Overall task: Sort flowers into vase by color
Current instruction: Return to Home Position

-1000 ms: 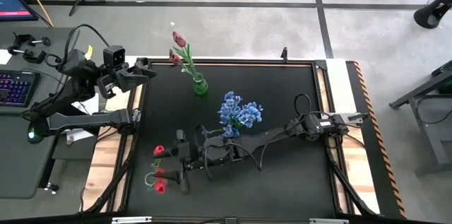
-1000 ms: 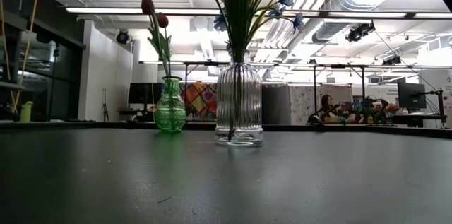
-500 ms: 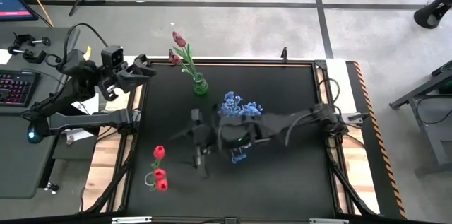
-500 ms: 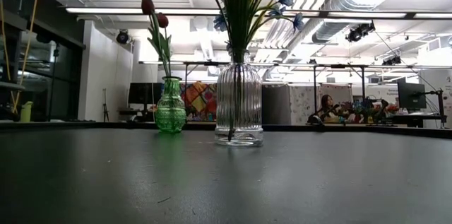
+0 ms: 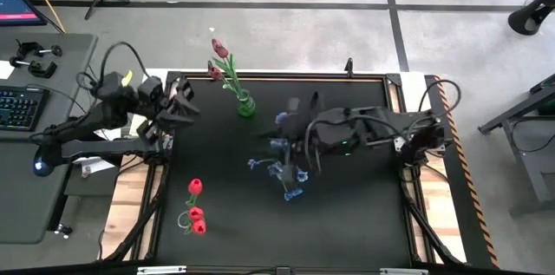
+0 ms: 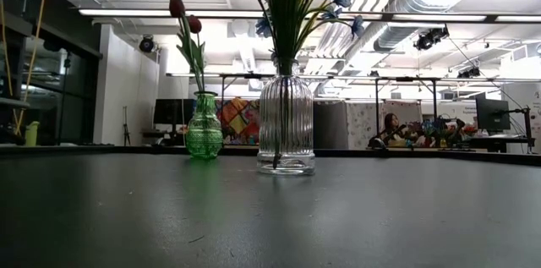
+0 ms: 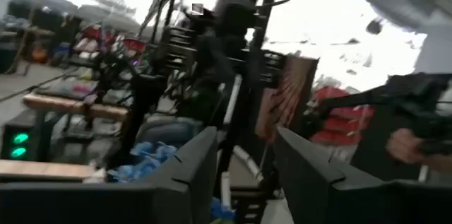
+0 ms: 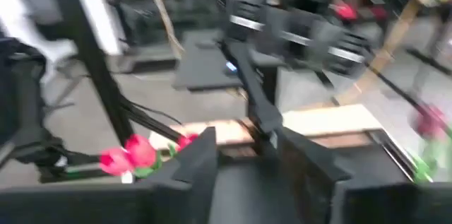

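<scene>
Three red tulips lie on the table near its left near corner; the right wrist view shows them too, red tulips. A green vase holds two maroon tulips near the far edge. A clear ribbed vase at the table's middle holds the blue flowers. My right gripper hangs open above those blossoms, pointing toward the table's left, with nothing between its fingers. My left gripper waits open over the left edge.
The right arm stretches across the table's right half and covers part of the blue blossoms. Bare black tabletop lies along the near side. A keyboard sits on a side desk to the left.
My right gripper has drawn back from beside the red tulips, moving toward the table's right and far side until it is above the blue flowers; the tulips stayed where they lay. My left gripper has swung a little toward the near edge and over the table's edge.
</scene>
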Motion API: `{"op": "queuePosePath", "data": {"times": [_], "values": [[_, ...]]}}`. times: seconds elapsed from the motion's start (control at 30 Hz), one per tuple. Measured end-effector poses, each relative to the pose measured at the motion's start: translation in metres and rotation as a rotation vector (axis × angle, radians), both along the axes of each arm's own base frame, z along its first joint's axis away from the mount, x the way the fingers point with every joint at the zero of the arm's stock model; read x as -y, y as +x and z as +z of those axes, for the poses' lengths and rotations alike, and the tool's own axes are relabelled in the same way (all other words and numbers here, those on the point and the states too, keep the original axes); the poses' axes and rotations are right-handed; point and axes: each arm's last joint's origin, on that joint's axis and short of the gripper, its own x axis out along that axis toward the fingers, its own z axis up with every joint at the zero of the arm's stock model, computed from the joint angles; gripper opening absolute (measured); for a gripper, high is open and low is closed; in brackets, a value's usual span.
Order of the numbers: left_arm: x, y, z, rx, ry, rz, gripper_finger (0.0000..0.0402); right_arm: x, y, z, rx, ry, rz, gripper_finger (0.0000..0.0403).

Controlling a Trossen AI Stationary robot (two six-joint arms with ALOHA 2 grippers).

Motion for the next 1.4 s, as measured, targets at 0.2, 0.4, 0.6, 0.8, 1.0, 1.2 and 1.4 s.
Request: {"op": "queuePosePath", "data": {"times": [0.2, 0.4, 0.6, 0.8, 1.0, 1.2, 1.4], "values": [[0.009, -0.012, -0.052, 0.178, -0.117, 0.016, 0.0071, 0.009, -0.023, -0.010, -0.195, 0.087, -0.122, 0.0019], [0.009, -0.020, -0.090, 0.225, -0.172, 0.095, 0.0005, 0.016, -0.043, -0.021, -0.372, 0.158, -0.224, 0.0015], [0.008, -0.020, -0.117, 0.214, -0.196, 0.126, 0.0001, 0.027, -0.063, -0.029, -0.538, 0.185, -0.318, 0.0004], [0.006, -0.017, -0.150, 0.196, -0.279, 0.155, 0.0000, 0.038, -0.085, -0.017, -0.565, 0.202, -0.293, 0.0000], [0.003, -0.014, -0.177, 0.192, -0.339, 0.230, 0.0000, 0.058, -0.110, -0.003, -0.579, 0.174, -0.175, 0.0000], [0.003, -0.015, -0.176, 0.203, -0.325, 0.252, 0.0000, 0.078, -0.141, -0.024, -0.645, 0.181, -0.047, 0.0000], [0.002, -0.010, -0.185, 0.102, -0.363, 0.266, 0.0000, 0.088, -0.194, -0.087, -0.460, 0.326, 0.025, 0.0000]]}}
